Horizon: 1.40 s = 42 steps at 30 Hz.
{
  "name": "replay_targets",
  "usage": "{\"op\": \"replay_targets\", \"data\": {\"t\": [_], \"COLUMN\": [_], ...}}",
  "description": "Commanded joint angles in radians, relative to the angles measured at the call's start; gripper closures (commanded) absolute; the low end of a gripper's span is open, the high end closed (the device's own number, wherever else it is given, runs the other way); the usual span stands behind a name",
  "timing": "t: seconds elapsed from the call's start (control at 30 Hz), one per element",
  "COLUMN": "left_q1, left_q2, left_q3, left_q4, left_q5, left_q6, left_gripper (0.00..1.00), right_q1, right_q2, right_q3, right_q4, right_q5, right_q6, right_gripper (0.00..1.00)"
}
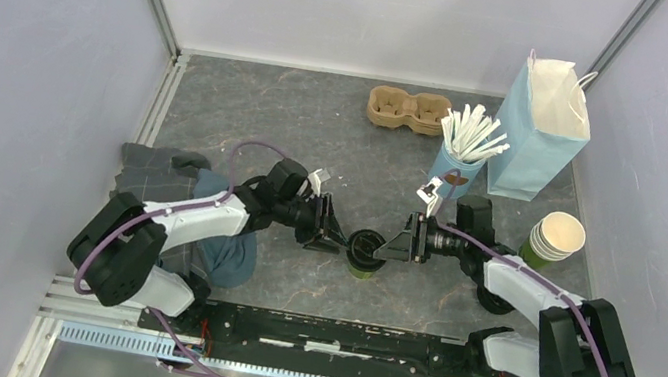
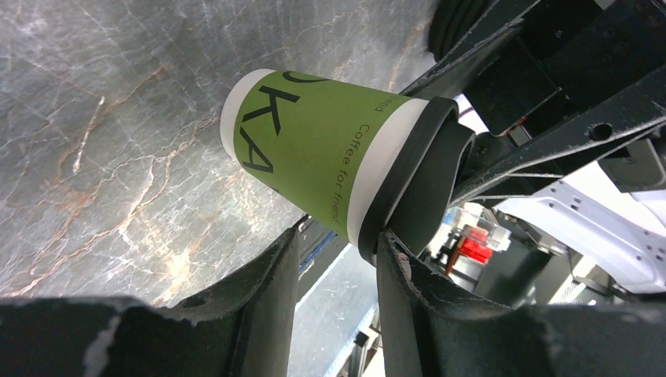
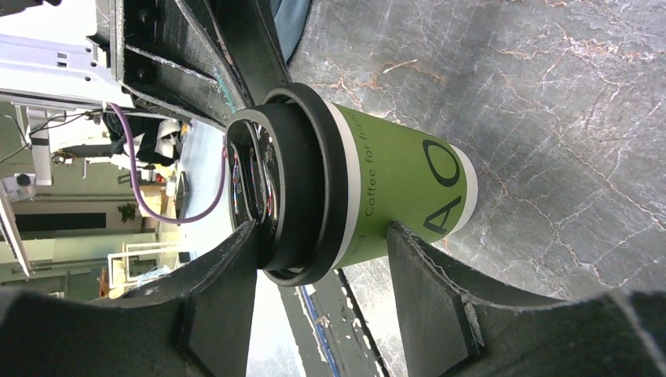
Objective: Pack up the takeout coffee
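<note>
The takeout coffee, a small green cup with a black lid, stands upright at the front middle of the table, between my two grippers. My left gripper is at its left side, closed on it; in the left wrist view one fingertip touches the lid's rim and the cup lies between the tips. My right gripper is at its right side, open. In the right wrist view one finger sits at the lid's top and the other beside the cup's body.
A tall light-blue paper bag stands open at the back right. Next to it is a light-blue cup of white sticks. A stack of lidless green cups stands at the right. A cardboard cup carrier lies at the back. Cloths lie under the left arm.
</note>
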Motion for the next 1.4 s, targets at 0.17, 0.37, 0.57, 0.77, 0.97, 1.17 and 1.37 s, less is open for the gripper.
{"op": "replay_targets", "data": {"t": [0.17, 0.37, 0.57, 0.77, 0.97, 1.17, 1.37], "left_q1": [-0.04, -0.096, -0.099, -0.099, -0.099, -0.095, -0.056], "left_q2": [0.192, 0.165, 0.099, 0.082, -0.152, -0.263, -0.229], "left_q3": [-0.274, -0.244, -0.26, -0.233, -0.082, 0.065, 0.05], "left_q4": [-0.311, -0.357, -0.355, -0.376, -0.329, -0.275, -0.225], "left_q5": [-0.428, -0.477, -0.503, -0.499, -0.399, -0.311, -0.26], "left_q6": [0.013, -0.028, -0.053, -0.024, 0.098, 0.114, 0.048], "left_gripper": [0.62, 0.63, 0.63, 0.63, 0.45, 0.33, 0.38], "right_q1": [0.01, 0.007, 0.006, 0.019, 0.021, 0.033, 0.034], "right_q2": [0.108, 0.08, 0.092, 0.056, -0.023, -0.029, -0.014], "right_q3": [-0.125, -0.092, -0.137, -0.122, -0.036, -0.009, 0.013], "right_q4": [-0.241, -0.308, -0.243, -0.255, -0.313, -0.307, -0.316], "right_q5": [0.446, 0.51, 0.538, 0.502, 0.372, 0.293, 0.254], "right_q6": [-0.196, -0.238, -0.256, -0.231, -0.253, -0.257, -0.284], "right_gripper": [0.38, 0.38, 0.39, 0.45, 0.44, 0.44, 0.44]}}
